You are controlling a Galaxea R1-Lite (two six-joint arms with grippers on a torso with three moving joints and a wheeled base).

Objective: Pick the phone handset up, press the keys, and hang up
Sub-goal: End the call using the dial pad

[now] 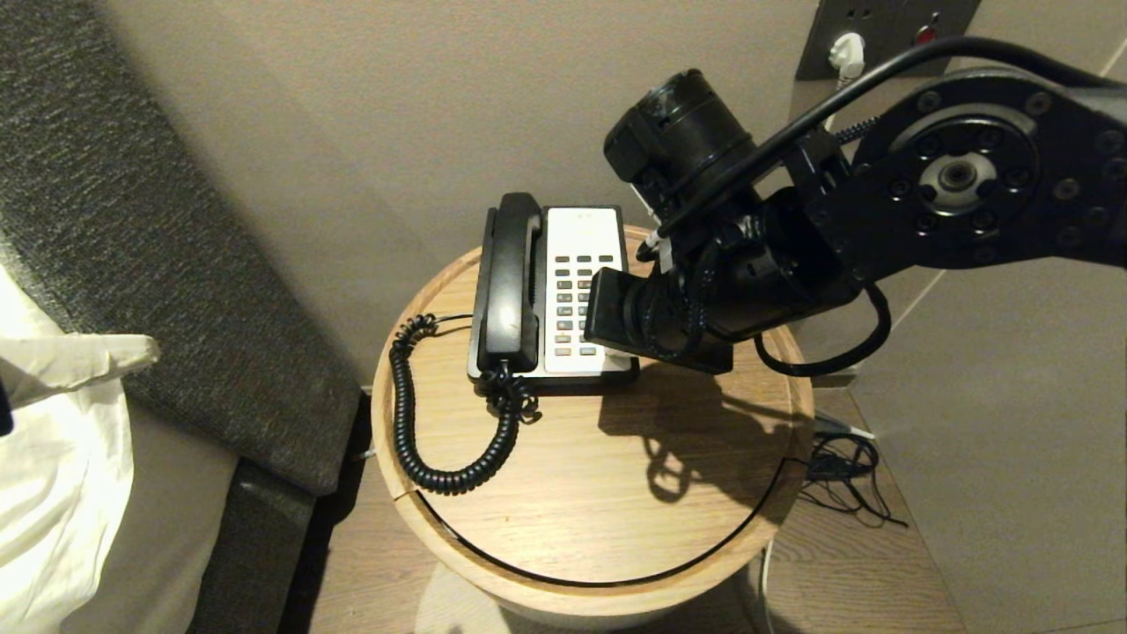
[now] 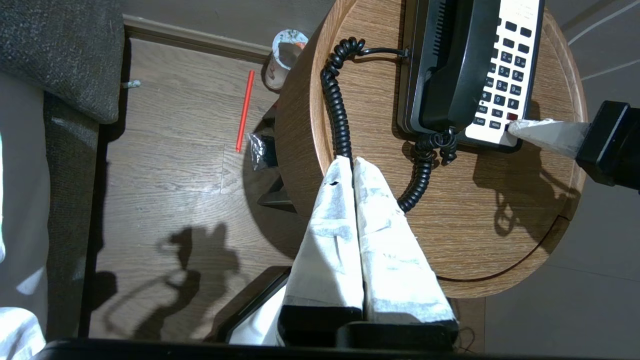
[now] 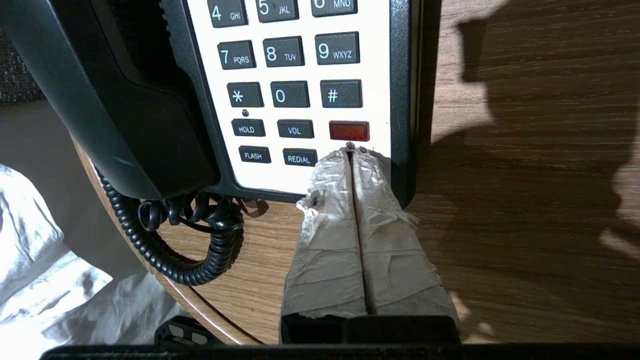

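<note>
The black phone handset (image 1: 509, 282) lies in its cradle on the left side of the phone base, its coiled cord (image 1: 414, 423) looping over the round wooden table (image 1: 616, 475). The keys (image 1: 577, 299) fill the white faceplate beside it. My right gripper (image 3: 351, 152) is shut and empty, its taped tips resting at the faceplate's near right corner just below the red button (image 3: 349, 131), beside REDIAL. In the left wrist view those tips (image 2: 515, 129) meet the phone's corner. My left gripper (image 2: 353, 161) is shut and empty, hovering well to the left of the table, clear of the handset (image 2: 462, 65).
A grey upholstered headboard (image 1: 132, 220) and white bedding (image 1: 53, 458) stand to the left of the table. A wall socket plate (image 1: 880, 35) is behind it, and loose cables (image 1: 845, 475) lie on the floor at right. A paper cup (image 2: 285, 55) and red stick (image 2: 244, 111) lie on the floor.
</note>
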